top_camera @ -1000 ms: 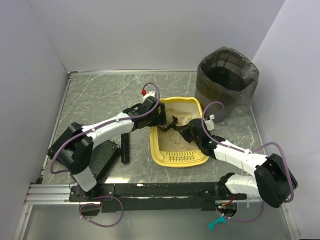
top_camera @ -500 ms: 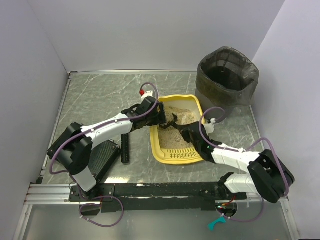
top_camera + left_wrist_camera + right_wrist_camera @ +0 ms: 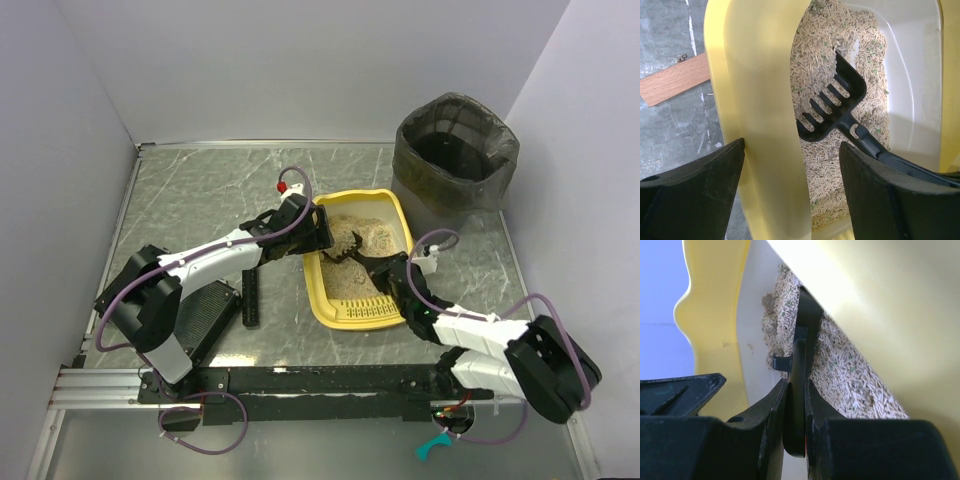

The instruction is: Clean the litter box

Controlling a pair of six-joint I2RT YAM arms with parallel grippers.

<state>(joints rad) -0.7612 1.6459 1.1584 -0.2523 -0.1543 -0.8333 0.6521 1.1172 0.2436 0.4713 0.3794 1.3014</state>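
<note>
The yellow litter box (image 3: 322, 300) lies mid-table with beige litter (image 3: 815, 55) inside and its slotted grille at the near end. My left gripper (image 3: 322, 232) is open and straddles the box's left rim (image 3: 760, 100). The outer finger touches the rim, and the inner finger hangs over the litter with a gap to it. In the left wrist view that gripper (image 3: 791, 145) shows the rim between its fingers. My right gripper (image 3: 385, 272) is shut on the handle of a black slotted scoop (image 3: 350, 250). The scoop head (image 3: 832, 102) rests on the litter. In the right wrist view the gripper (image 3: 796, 385) pinches the handle (image 3: 799, 365).
A dark grey round bin with a bag liner (image 3: 455, 160) stands at the back right. A black bar (image 3: 250, 297) and a black ribbed block (image 3: 205, 315) lie left of the box. A wooden strip (image 3: 675, 82) lies outside the left rim. Walls close three sides.
My right gripper has turned a little with the scoop. The litter box's near end has swung slightly to the right. The left gripper has stayed on the rim.
</note>
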